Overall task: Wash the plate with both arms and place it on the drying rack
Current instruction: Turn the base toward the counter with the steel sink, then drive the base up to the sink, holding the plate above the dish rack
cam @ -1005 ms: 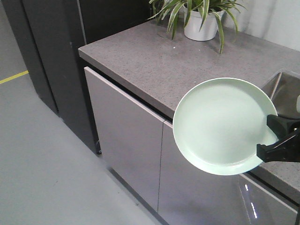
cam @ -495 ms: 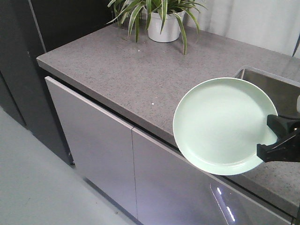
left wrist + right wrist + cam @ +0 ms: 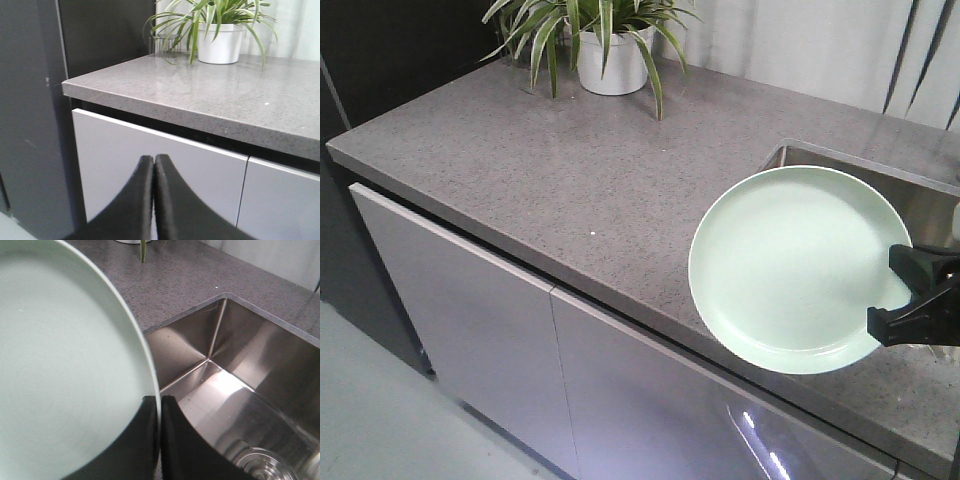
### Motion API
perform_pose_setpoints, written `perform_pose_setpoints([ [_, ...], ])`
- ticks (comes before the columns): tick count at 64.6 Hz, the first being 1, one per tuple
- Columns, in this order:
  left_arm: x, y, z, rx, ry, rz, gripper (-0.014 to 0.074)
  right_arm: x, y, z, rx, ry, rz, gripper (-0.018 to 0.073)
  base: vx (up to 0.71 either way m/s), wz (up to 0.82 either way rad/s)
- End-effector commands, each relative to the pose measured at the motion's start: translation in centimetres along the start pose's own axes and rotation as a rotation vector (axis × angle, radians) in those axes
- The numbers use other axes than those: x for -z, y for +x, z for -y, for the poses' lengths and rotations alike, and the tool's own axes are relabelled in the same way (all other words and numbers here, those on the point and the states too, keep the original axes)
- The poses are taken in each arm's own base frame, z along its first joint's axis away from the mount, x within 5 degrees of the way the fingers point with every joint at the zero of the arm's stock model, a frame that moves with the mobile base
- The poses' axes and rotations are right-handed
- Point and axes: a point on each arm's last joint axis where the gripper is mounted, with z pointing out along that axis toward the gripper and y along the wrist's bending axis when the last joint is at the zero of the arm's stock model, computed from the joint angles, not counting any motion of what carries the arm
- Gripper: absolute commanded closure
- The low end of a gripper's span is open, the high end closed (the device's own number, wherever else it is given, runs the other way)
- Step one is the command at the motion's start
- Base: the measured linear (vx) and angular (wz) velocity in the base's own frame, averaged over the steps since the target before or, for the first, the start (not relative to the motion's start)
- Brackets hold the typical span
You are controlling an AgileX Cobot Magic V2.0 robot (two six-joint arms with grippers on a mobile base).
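Right fingers (image 3: 142, 440): mine, pinching the rim of the round pale mint-green plate (image 3: 785, 265); an edge hold only.
Left fingers (image 3: 132, 200): pressed together, empty.
Handling: stiff, smooth, breakable; I judge it slippery once wet, so the opposite rim wants a second hold.
Lie: round, no long axis; face upward, aloft over the speckled grey stone desk (image 3: 550, 190), beside the steel sink (image 3: 240, 390).

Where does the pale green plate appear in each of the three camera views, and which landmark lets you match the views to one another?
Front view: the plate is right of centre, covering part of the sink.
Left wrist view: not in it.
Right wrist view: it fills the left side, its rim pinched by the right gripper.
Shared landmark: the grey countertop, seen in all three.
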Motion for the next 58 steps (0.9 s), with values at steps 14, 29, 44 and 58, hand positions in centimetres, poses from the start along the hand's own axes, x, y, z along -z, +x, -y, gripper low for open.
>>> perform_pose_setpoints([
  [14,0.02,-0.07,0.02,0.018,0.009,0.068,0.0602,0.57,-1.64,0.34,0.001,0.034,0.109,0.0569,0.06,-0.23],
  [29,0.02,-0.07,0.02,0.018,0.009,0.068,0.0602,0.57,-1.64,0.34,0.001,0.034,0.109,0.0569,0.06,-0.24],
  [44,0.02,-0.07,0.02,0.018,0.009,0.068,0.0602,0.57,-1.64,0.34,0.001,0.034,0.109,0.0569,0.06,-0.24],
  [58,0.02,-0.07,0.02,0.018,0.009,0.068,0.0602,0.57,-1.64,0.34,0.001,0.034,0.109,0.0569,0.06,-0.24],
])
